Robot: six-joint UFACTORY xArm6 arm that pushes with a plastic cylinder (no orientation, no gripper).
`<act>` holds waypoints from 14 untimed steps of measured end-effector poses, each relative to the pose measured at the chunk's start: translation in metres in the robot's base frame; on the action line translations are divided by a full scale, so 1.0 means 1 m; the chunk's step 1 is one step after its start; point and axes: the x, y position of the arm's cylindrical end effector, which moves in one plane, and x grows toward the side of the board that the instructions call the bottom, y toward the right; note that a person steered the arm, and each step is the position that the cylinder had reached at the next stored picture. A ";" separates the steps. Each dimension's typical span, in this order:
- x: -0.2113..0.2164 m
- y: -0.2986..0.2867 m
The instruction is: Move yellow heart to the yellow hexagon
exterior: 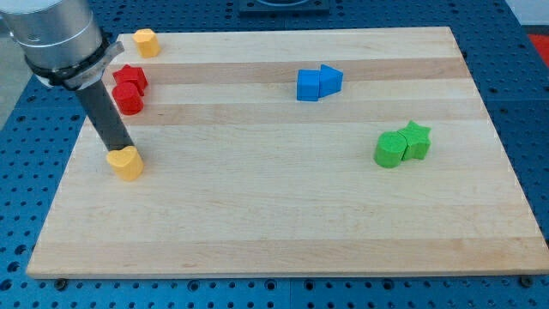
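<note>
The yellow heart (126, 162) lies near the board's left edge, at mid height in the view. The yellow hexagon (147, 41) sits at the board's top left corner, well above the heart. My tip (119, 148) rests right at the heart's upper edge, touching or nearly touching it. The dark rod rises from there toward the view's top left.
A red star (131, 78) and a red cylinder (129, 99) sit together between the heart and the hexagon. A blue cube (308, 85) and blue triangle (331, 79) lie at top centre. A green cylinder (389, 149) and green star (416, 139) lie at the right.
</note>
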 end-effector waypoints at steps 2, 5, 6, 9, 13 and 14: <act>0.049 -0.049; -0.020 0.081; -0.036 0.093; -0.007 0.022; -0.115 0.139; -0.105 0.138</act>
